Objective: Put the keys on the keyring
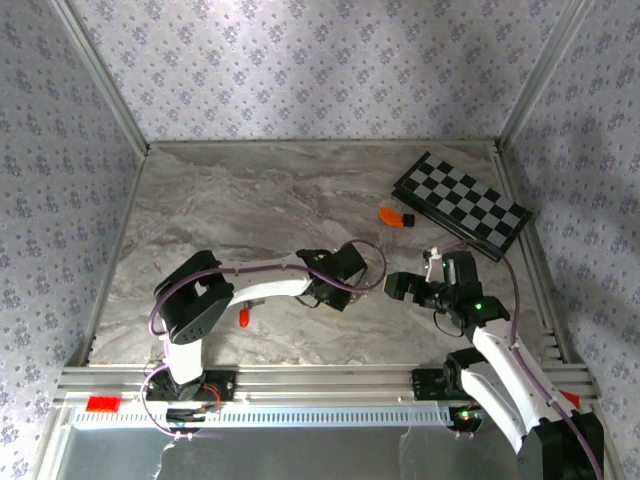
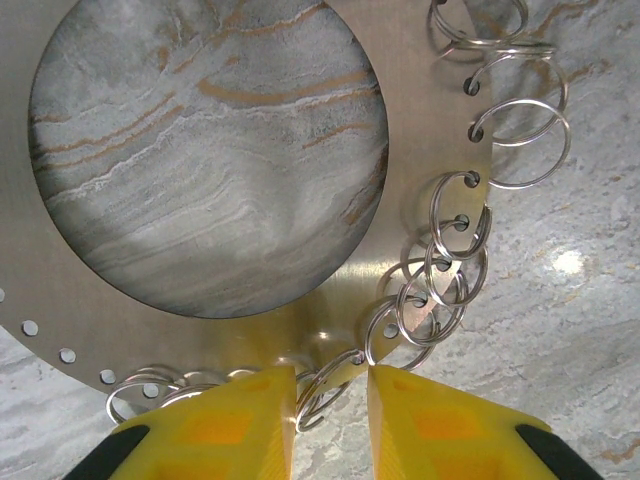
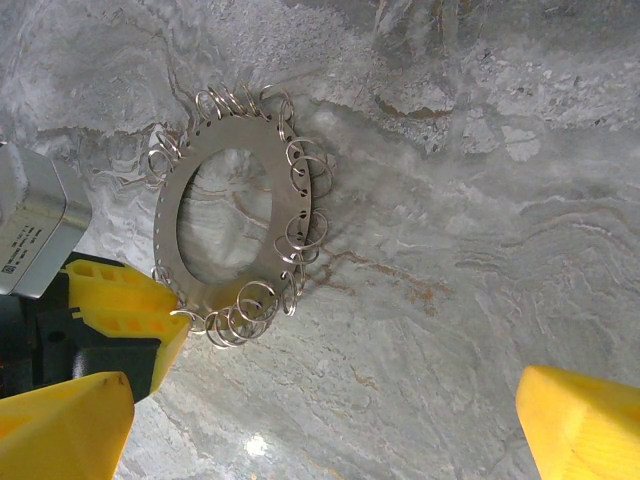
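Observation:
The keyring [image 2: 60, 290] is a flat silvery ring plate with small split rings threaded through holes round its rim. My left gripper [image 2: 330, 378] is part open at its lower edge, with one split ring between the yellow fingertips [image 2: 262, 400]. In the top view the left gripper [image 1: 358, 268] is over the keyring [image 1: 383, 262] at the table's middle. My right gripper [image 1: 405, 285] stands open just to its right. The right wrist view has the keyring [image 3: 236, 132] ahead and to the left of the wide open right gripper [image 3: 320, 430]. A red-headed key [image 1: 243, 318] lies on the table beside the left arm.
A black-and-white chequered board [image 1: 460, 205] lies at the back right. An orange curved piece [image 1: 388, 214] with a small black part sits just in front of it. Patterned walls close the table on three sides.

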You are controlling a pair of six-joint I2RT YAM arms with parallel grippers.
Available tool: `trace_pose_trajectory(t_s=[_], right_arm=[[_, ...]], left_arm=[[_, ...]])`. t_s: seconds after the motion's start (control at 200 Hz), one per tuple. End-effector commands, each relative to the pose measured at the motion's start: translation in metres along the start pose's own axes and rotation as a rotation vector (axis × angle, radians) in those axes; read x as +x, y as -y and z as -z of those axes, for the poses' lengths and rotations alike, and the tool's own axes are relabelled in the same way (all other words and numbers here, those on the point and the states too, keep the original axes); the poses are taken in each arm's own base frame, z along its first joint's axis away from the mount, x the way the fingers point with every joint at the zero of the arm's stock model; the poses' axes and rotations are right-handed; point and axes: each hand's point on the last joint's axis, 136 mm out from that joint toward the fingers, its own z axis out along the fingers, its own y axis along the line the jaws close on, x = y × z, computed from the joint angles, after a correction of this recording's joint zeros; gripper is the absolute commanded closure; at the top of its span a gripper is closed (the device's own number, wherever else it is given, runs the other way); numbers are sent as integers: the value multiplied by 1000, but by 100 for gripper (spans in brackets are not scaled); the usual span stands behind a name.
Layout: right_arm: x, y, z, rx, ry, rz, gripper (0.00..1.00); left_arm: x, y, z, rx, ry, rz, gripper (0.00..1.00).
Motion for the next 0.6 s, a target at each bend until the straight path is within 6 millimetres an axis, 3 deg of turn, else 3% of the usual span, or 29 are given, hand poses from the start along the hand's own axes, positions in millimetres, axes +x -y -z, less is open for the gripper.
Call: trace_pose_trajectory(t_s=[0.0, 0.3, 0.595], right_arm=[[-5, -5, 2, -20, 13, 29, 0], [-7, -5, 3, -17, 20, 33, 0], [-8, -5, 4, -16, 23, 34, 0]], left_arm=[[1, 4, -2, 10, -20, -20, 75], [0, 20, 2, 67, -7, -31, 77], [1, 18, 0, 58, -10, -25, 78]])
